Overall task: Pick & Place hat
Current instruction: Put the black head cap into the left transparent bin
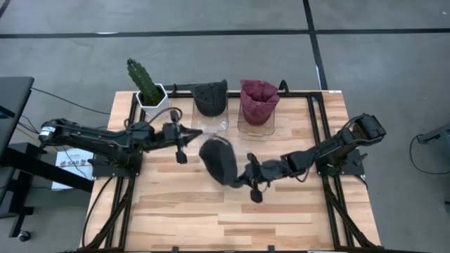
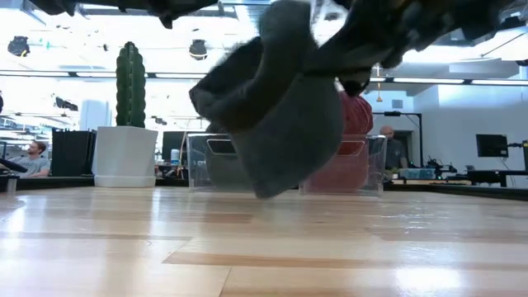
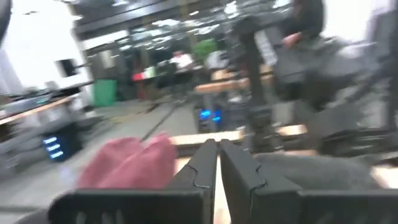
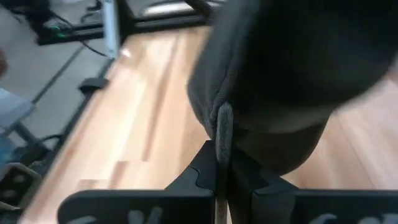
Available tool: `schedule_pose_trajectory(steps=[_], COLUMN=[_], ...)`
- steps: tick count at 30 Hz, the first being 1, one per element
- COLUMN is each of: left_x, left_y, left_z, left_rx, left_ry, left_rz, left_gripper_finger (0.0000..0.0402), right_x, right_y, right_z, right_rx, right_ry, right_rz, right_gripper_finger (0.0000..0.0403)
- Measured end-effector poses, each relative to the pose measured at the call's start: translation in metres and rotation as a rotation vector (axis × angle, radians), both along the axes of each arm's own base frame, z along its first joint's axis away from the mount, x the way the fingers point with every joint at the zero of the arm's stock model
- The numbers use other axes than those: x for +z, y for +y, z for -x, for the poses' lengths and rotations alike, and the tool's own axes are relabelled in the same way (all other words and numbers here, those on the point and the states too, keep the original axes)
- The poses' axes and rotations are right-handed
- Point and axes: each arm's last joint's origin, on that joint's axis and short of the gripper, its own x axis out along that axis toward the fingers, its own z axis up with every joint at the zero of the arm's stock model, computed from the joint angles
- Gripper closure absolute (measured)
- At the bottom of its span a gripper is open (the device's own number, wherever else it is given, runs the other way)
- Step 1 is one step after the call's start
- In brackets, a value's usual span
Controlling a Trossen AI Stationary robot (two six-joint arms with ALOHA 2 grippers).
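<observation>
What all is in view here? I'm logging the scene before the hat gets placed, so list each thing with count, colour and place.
Held hat: one, dark grey, lifted off the table near its middle, rim pinched by the right gripper.
Hat in bin: one, dark grey, in the left clear bin at the table's far edge.
Red hat: one, dark red, in the right clear bin beside it.
Clear bins: two, transparent, side by side at the far edge.
Cactus: one, green, in a white pot at the far left corner.
Table: one, light wood with a black frame.
Left gripper: one, dark, shut and empty, left of the bins.
Right gripper: one, dark, shut on the held hat's rim.
</observation>
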Motion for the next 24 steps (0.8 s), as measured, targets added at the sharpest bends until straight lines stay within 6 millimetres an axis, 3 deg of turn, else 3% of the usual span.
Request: schedule_pose_trajectory(steps=[5, 8, 14, 19, 24], left_x=[0.004, -0.001, -0.019, -0.040, -0.056], left_y=[0.005, 0.005, 0.005, 0.012, 0.022], left_z=[0.010, 0.008, -0.006, -0.021, -0.034], left_rx=[0.159, 0.165, 0.163, 0.297, 0.379], left_ry=[0.010, 0.047, 0.149, 0.249, 0.245], left_rz=[0.007, 0.000, -0.016, -0.027, 0.085], left_gripper_finger=[0.0382, 0.0383, 0.0385, 0.0385, 0.0385], right_x=[0.011, 0.017, 0.028, 0.035, 0.039], right_y=[0.015, 0.024, 0.039, 0.052, 0.065], right_z=[0.007, 0.011, 0.016, 0.021, 0.027], right_rx=[0.062, 0.112, 0.269, 0.407, 0.507], right_ry=[-0.056, -0.099, -0.200, -0.279, -0.358], right_rz=[0.008, 0.035, 0.037, 0.039, 0.113], right_gripper_finger=[0.0402, 0.0402, 0.0402, 0.0402, 0.0402])
